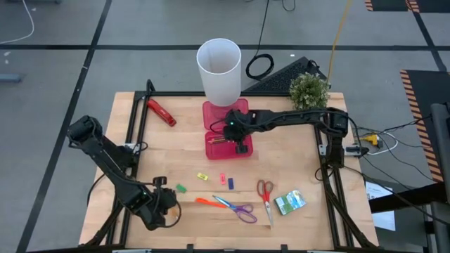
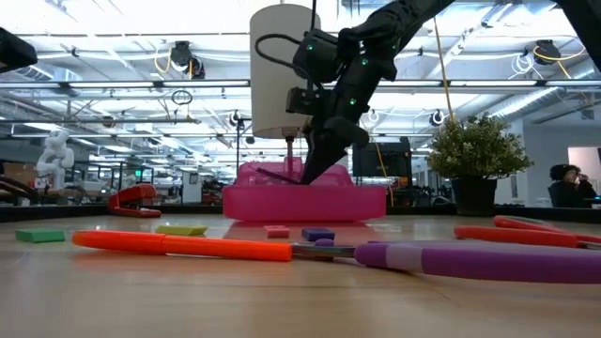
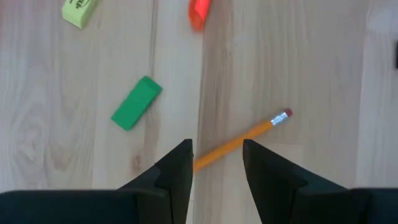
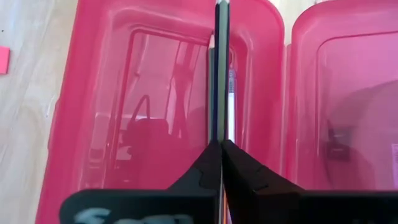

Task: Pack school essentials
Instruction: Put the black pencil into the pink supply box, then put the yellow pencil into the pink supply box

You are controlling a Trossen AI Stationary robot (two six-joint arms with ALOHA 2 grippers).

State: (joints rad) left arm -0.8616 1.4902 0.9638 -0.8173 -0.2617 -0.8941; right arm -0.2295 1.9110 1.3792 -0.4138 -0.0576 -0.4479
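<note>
Quick count on the tabletop (image 1: 295, 161) — two scissors (image 1: 265, 193), four little erasers (image 1: 223, 178), one orange pencil (image 3: 241, 143), one green-white packet (image 1: 290, 202), one pink box (image 1: 226, 130), one white cup (image 1: 219, 70), one red tool (image 1: 161, 112) — plus one potted plant (image 1: 309, 90).

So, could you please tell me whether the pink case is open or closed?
Open: the pink case lies spread in two halves, and the right pincer holds a pen inside one.

My right gripper (image 1: 239, 143) over the open pink case (image 1: 226, 130), beside a tall white cup (image 1: 219, 70). My left gripper (image 1: 166, 204) low, near the green eraser (image 1: 180, 188). Purple scissors (image 1: 238, 209), red scissors (image 1: 266, 195) and the green-white packet (image 1: 290, 202) lie on the table (image 1: 295, 161).
</note>
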